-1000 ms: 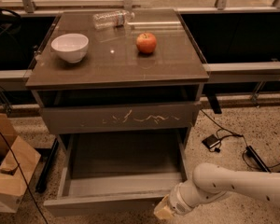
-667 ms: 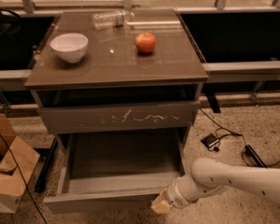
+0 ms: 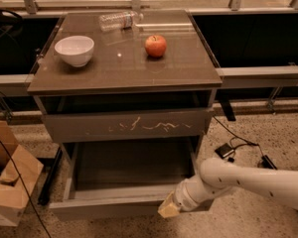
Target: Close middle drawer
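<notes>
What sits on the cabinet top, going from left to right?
White bowl, plastic bottle lying down, red apple. The robot's hand is lower, at the front right of the open middle drawer.

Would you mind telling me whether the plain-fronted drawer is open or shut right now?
Open: the drawer is pulled out, its grey inside showing. The tool is by its front edge, toward the right end.

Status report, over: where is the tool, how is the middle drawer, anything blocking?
Tool low, at right end of middle drawer front. Drawer pulled far out, not closed. Nothing seen in its tray to block it.
</notes>
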